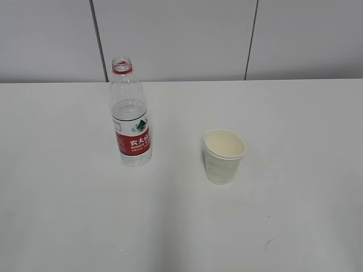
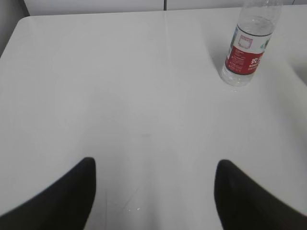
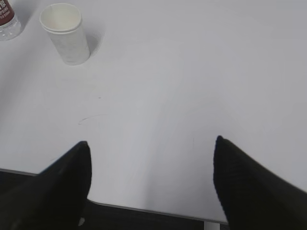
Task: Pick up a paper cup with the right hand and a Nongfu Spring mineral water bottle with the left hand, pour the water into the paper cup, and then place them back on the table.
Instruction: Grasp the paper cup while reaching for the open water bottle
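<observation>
Your left hand (image 2: 153, 191) and right hand (image 3: 151, 177) both hover with jaws spread wide, gripping nothing. The Nongfu Spring mineral water bottle (image 1: 130, 116) stands upright, apparently uncapped, well apart from the upright paper cup (image 1: 223, 156) on the table (image 1: 68, 215).

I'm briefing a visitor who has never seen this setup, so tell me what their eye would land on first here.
The Nongfu Spring mineral water bottle stands out first: upright and uncapped on the white table, its red label the only strong colour. To its right, apart from it, stands the off-white paper cup, upright and apparently empty. In the wrist views, the left tool and right tool are open, far from both.
</observation>
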{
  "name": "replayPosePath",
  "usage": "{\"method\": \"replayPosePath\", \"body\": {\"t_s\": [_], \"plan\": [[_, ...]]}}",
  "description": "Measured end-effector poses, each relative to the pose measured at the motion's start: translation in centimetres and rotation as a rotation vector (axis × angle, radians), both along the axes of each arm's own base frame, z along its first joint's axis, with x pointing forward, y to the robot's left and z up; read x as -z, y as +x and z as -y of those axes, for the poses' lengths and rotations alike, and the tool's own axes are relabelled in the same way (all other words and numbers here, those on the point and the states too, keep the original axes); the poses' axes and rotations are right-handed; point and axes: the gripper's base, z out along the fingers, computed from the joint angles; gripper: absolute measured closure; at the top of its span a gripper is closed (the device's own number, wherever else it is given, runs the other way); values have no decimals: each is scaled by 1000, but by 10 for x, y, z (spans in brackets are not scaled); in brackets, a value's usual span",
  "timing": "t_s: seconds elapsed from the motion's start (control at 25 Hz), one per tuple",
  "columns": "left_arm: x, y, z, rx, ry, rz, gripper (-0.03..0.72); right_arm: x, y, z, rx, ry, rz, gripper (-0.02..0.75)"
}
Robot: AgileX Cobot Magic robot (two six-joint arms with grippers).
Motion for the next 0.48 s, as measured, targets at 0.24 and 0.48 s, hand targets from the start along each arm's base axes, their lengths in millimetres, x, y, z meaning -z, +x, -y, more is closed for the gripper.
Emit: {"method": "replayPosePath", "body": {"t_s": [0.24,0.48], "plan": [[0,0,0,0,0,0,215,0,0,0,0,0,0,150],[0,0,0,0,0,0,223,0,0,0,0,0,0,150]]}}
